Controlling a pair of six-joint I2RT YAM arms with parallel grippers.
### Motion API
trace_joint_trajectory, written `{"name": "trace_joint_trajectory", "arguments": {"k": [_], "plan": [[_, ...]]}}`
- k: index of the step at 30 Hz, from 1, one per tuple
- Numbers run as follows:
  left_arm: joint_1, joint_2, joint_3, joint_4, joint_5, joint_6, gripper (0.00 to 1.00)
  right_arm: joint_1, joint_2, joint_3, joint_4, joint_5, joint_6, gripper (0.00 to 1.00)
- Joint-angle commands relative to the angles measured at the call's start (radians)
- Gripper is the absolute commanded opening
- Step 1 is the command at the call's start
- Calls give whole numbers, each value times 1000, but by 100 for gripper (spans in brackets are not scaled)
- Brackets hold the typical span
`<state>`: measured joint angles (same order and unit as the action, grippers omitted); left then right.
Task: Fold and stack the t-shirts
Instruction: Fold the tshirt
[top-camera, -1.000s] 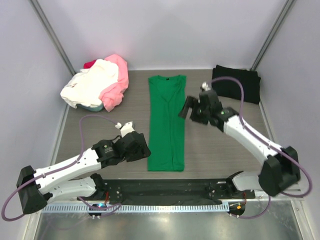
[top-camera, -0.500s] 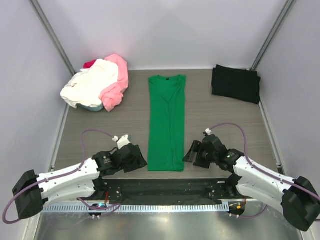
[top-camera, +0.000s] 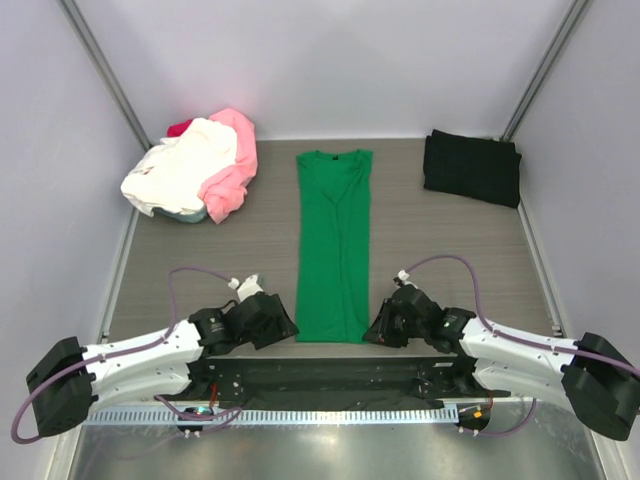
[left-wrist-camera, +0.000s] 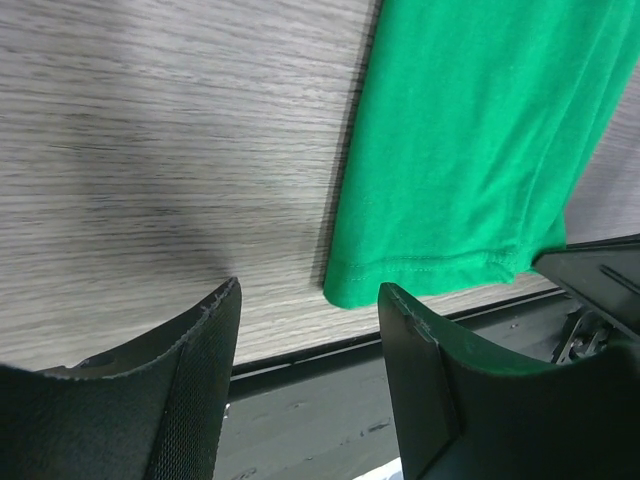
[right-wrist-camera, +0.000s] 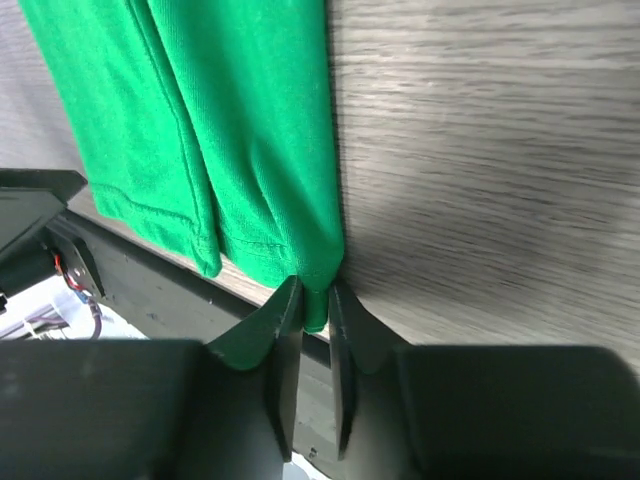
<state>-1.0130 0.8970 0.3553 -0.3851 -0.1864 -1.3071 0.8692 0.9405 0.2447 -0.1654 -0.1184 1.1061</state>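
A bright green t-shirt (top-camera: 335, 245), folded lengthwise into a long strip, lies down the middle of the table. My right gripper (right-wrist-camera: 315, 305) is shut on its near right hem corner (right-wrist-camera: 318, 290) at the table's front edge, low beside the shirt (top-camera: 378, 328). My left gripper (left-wrist-camera: 310, 300) is open just short of the near left hem corner (left-wrist-camera: 345, 290), with nothing between its fingers (left-wrist-camera: 200, 380). A folded black t-shirt (top-camera: 471, 167) sits at the back right. Cream-white (top-camera: 180, 175), pink (top-camera: 232, 170) and red (top-camera: 180, 128) t-shirts lie heaped at the back left.
The wood-grain table (top-camera: 220, 260) ends at a black base rail (top-camera: 320, 375) just on the near side of both grippers. Pale walls and slanted metal posts (top-camera: 100, 70) close in the sides and back.
My right arm swung from beside the black t-shirt to the front edge and closed on the green shirt's hem corner. My left gripper edged slightly nearer the left hem corner.
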Motion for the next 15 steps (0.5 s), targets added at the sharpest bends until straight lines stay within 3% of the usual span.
{"name": "trace_joint_trajectory", "arguments": {"k": [1,8,15], "plan": [[1,13,-25,81,19,-20,58,7,3,-10,-3,52,11,22],[1,14,-67,129,19,-32,55,7,24,-10,-6,59,-2,7],[1,78,-70,186,34,-24,51,7,60,-15,20,51,-9,2]]}}
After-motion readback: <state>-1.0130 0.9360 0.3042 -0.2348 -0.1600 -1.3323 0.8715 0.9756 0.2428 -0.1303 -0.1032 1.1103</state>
